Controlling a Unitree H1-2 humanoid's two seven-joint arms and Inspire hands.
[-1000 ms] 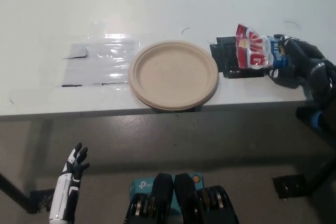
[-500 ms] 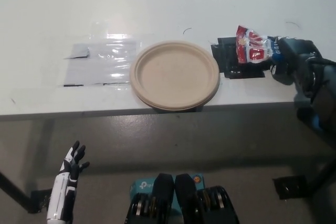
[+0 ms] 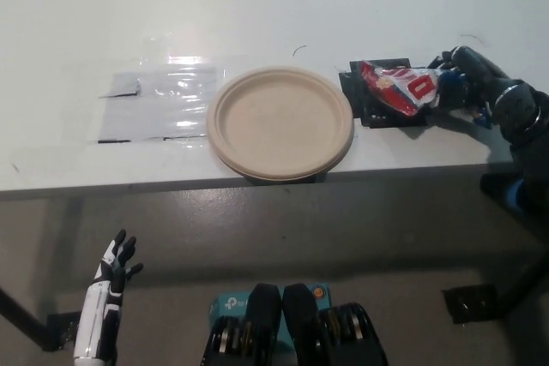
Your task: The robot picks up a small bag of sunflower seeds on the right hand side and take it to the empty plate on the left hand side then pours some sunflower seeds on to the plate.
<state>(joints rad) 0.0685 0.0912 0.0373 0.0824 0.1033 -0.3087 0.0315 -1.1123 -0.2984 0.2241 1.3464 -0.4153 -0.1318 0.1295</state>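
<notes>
**Seed bag in right hand, beside the plate**

Item: bag (image 3: 396, 87), small, red and white printed foil or plastic. Location: right part of the white table (image 3: 257, 6), over a black mat (image 3: 371, 102), just right of the plate (image 3: 281, 123). Attitude: lying roughly level, one end pointing toward the plate, the other end in the right hand (image 3: 467, 77). Whether it rests on the mat or is lifted clear cannot be told.

Right hand: black, clenched around the bag's right end.

Left hand (image 3: 117, 261): white, idle below the table edge at lower left, fingers spread, grasping nothing.

Plate: tan, round, bare, near the front edge. A clear plastic sheet (image 3: 159, 100) lies to its left.

Handling, judged: light, soft, crinkly; the film is probably slick and will buckle under a hard squeeze. The contents shift, so its balance will change when tilted. Best held at the sealed end or across the middle, with the mouth left free for pouring over the plate.
</notes>
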